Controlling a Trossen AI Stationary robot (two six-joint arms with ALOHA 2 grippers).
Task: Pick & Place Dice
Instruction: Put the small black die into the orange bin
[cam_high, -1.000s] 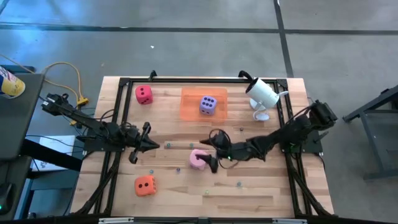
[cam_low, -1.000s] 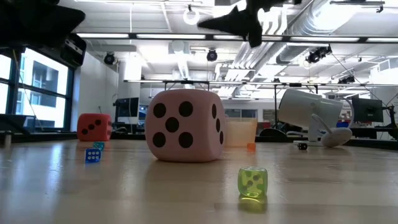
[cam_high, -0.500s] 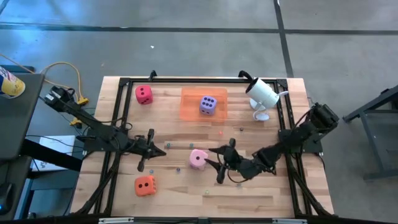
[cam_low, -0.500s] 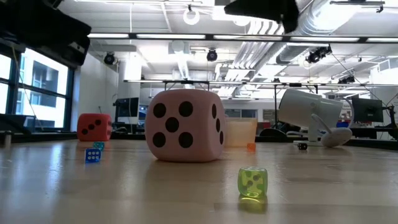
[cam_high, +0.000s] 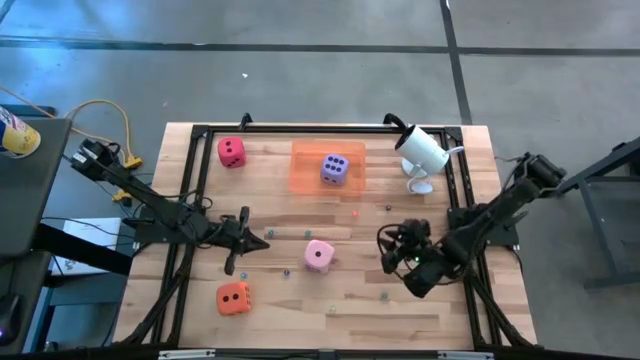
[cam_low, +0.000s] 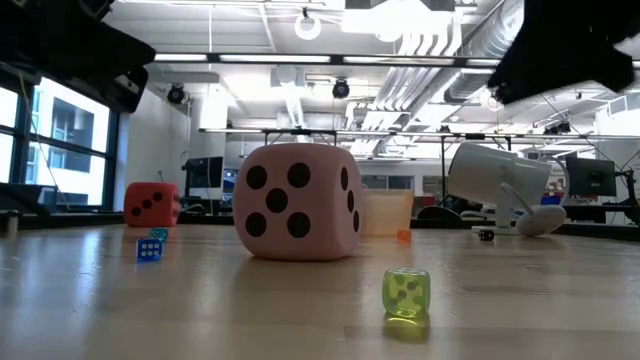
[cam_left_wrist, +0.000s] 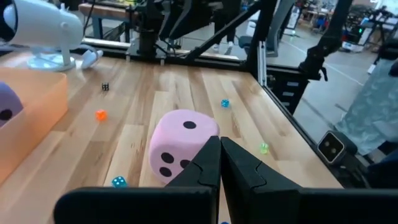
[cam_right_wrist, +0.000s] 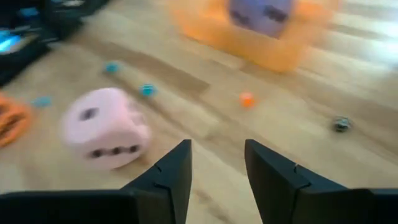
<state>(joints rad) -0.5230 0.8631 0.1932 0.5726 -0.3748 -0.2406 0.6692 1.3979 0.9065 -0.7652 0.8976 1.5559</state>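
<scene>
Pink die (cam_high: 319, 256) free mid-table between closed left pincer (cam_high: 262, 241) and empty, parted right pincer (cam_high: 384, 250).

Left arm extends inward from the table's left side; left gripper (cam_high: 243, 243) has its fingers pressed together, holding nothing. Right arm folds back at the right side; right gripper (cam_high: 390, 247) fingers stand apart, empty.

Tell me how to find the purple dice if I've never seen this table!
Look along the far edge of the wooden table for the see-through orange tray, just left of the white lamp. The purple die sits inside it. It is the only big die in a tray; the red, pink and orange ones lie on bare wood.
</scene>
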